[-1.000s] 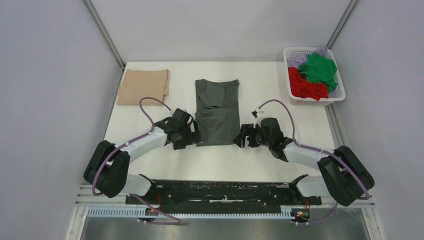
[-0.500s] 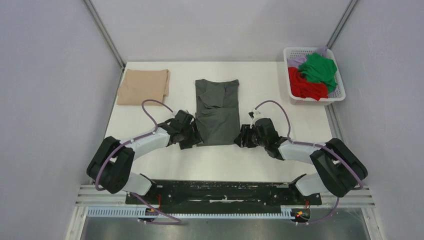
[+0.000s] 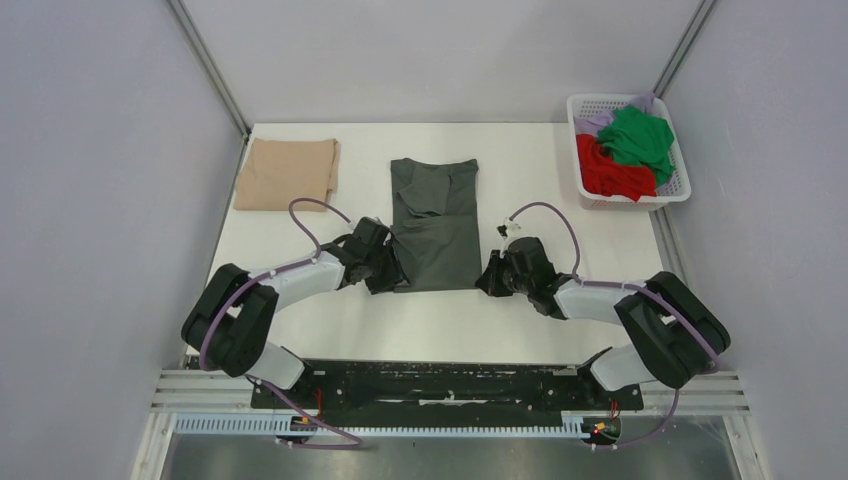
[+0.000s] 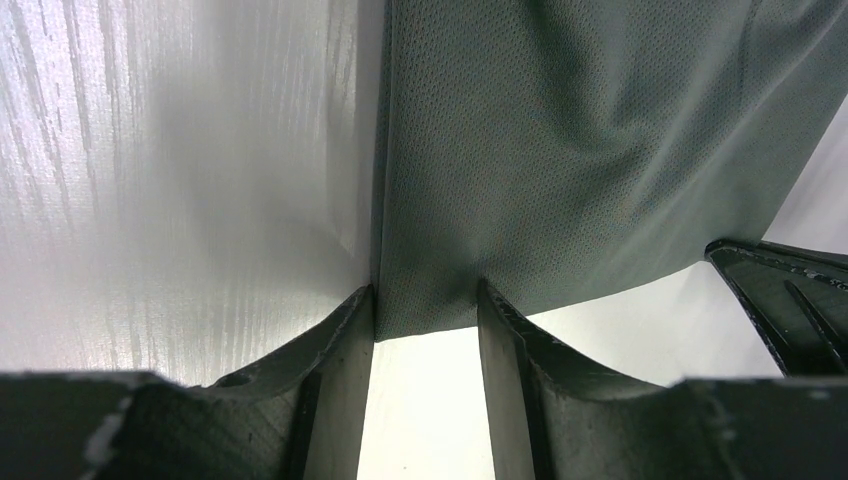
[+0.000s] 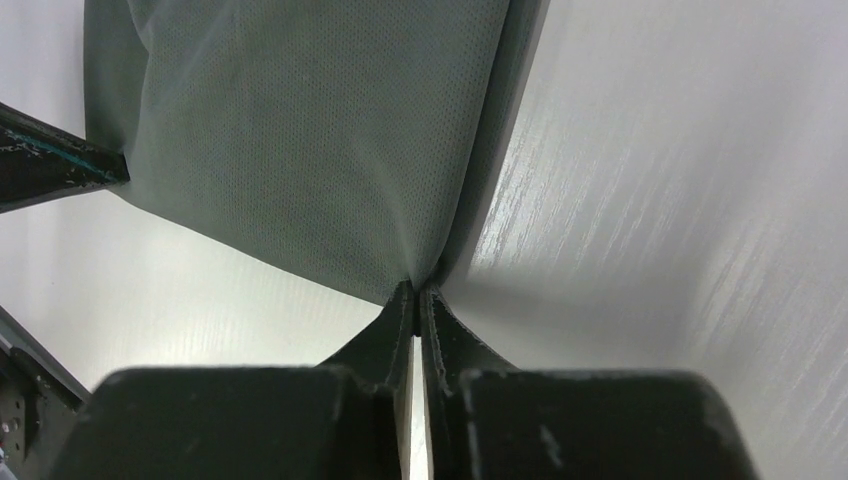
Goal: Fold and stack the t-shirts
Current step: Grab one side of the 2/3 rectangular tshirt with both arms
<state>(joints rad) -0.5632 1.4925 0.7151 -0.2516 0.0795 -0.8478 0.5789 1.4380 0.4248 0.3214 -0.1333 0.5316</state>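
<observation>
A dark grey t-shirt [image 3: 435, 225], folded into a narrow strip, lies in the middle of the white table [image 3: 560, 180]. My left gripper [image 3: 392, 275] is at its near left corner. In the left wrist view the jaws [image 4: 425, 310] stand apart, with the hem corner of the shirt [image 4: 560, 150] between the tips. My right gripper [image 3: 487, 277] is at the near right corner. In the right wrist view it [image 5: 417, 288] is shut, pinching the corner of the grey fabric [image 5: 320, 130].
A folded beige t-shirt [image 3: 288, 172] lies at the back left. A white basket [image 3: 680, 190] at the back right holds green [image 3: 637, 135], red [image 3: 610, 172] and lilac shirts. Grey walls close in both sides.
Both grippers stayed at the shirt's near corners. The right jaws closed fully on the fabric. The left jaws narrowed around the hem corner.
</observation>
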